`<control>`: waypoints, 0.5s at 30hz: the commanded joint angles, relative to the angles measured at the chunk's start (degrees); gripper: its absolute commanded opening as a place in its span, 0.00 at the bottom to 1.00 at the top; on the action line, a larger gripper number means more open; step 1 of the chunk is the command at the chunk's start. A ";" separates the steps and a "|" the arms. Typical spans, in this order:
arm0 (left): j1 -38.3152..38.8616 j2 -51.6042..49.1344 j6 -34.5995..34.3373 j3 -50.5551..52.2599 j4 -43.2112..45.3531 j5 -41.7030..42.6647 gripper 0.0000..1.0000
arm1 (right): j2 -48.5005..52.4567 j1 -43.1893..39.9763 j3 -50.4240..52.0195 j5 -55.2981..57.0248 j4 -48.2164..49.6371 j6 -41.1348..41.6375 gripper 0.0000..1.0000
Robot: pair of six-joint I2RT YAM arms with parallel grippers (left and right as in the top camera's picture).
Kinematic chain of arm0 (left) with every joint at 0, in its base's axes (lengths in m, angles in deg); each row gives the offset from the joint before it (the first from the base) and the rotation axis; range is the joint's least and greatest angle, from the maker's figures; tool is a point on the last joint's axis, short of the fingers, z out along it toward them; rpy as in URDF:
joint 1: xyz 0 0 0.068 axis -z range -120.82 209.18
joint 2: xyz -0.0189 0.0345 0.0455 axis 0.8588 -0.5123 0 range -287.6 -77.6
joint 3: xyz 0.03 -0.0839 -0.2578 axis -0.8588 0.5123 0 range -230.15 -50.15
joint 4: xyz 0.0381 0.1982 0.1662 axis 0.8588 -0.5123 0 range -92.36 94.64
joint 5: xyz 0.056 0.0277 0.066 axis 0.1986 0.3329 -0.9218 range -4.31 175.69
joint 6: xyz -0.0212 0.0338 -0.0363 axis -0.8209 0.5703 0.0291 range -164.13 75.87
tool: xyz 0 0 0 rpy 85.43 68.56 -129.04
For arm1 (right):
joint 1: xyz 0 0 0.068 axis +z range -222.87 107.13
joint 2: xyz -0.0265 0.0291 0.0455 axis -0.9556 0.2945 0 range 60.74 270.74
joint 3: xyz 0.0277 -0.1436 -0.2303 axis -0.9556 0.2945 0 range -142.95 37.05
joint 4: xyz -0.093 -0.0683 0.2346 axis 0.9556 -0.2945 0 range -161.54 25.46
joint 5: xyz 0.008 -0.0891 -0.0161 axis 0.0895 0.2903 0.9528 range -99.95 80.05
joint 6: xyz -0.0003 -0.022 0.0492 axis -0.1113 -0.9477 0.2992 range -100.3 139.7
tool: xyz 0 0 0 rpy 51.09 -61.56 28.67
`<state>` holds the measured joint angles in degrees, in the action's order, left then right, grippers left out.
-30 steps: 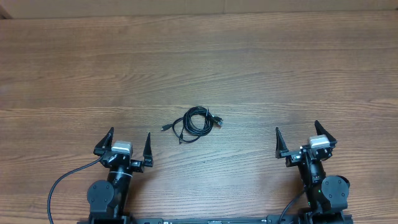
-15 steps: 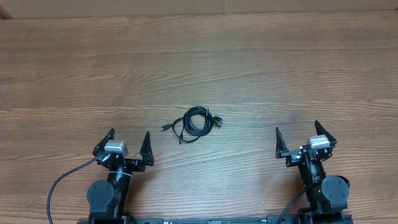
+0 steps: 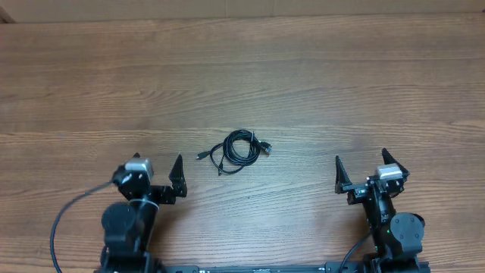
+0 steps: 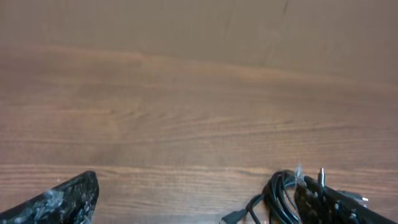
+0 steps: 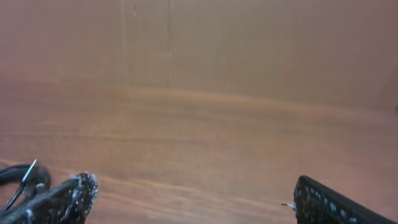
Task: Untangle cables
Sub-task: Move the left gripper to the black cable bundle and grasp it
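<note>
The cables (image 3: 240, 149) are a small coil of thin black cords with plug ends, lying on the wooden table near its middle. In the left wrist view they (image 4: 277, 198) lie at the lower right, partly behind my right finger. My left gripper (image 3: 151, 176) is open and empty, below and left of the coil. My right gripper (image 3: 362, 168) is open and empty at the lower right, well away from the coil. In the right wrist view only part of the coil (image 5: 18, 177) shows at the far left.
The wooden table (image 3: 242, 76) stretches bare behind the coil. A thicker black wire (image 3: 64, 224) loops from the left arm's base at the lower left. A brown wall (image 4: 199, 25) stands at the table's far edge.
My left gripper has shifted slightly left and up and turned a little. The cables and the right arm have not moved.
</note>
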<state>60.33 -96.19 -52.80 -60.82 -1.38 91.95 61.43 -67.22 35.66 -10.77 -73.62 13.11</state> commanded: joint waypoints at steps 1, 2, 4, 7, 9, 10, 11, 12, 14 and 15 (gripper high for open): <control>0.39 -8.68 -0.37 -6.25 0.28 1.51 1.00 | 0.20 -0.26 -3.02 1.22 -4.70 5.03 1.00; 0.39 -11.58 -0.39 -7.74 0.28 2.75 1.00 | 0.61 -0.26 -3.85 1.22 -6.64 6.14 1.00; 0.39 -16.35 -0.37 -10.19 0.24 5.57 1.00 | 1.51 -0.26 -5.38 1.22 -9.44 7.78 1.00; 0.39 -26.12 -0.37 -15.69 0.20 9.70 1.00 | 3.85 -0.26 -8.87 1.18 -13.22 10.23 1.00; 0.42 -30.47 -0.37 -18.38 0.13 11.98 1.00 | 5.40 -0.26 -11.15 1.18 -15.41 11.89 1.00; 0.46 -32.59 -0.35 -19.56 0.00 12.98 1.00 | 6.21 -0.26 -12.22 1.18 -16.46 12.68 1.00; 0.59 -35.93 -0.35 -21.51 -0.83 14.01 1.00 | 7.50 -0.26 -13.84 1.14 -18.05 12.81 1.00; 0.90 -37.70 -0.31 -22.71 -1.88 13.94 1.00 | 8.44 -0.26 -14.99 1.16 -19.15 12.79 1.00; 1.99 -41.00 1.05 -25.14 -4.42 13.92 1.00 | 10.40 -0.26 -16.94 1.18 -20.70 12.79 1.00; 3.43 -43.56 2.71 -27.10 -6.40 13.92 1.00 | 12.28 -0.26 -18.51 1.16 -21.84 12.81 1.00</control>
<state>61.42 -135.27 -52.78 -83.18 -4.99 103.41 70.61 -67.22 21.47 -9.72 -94.12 24.56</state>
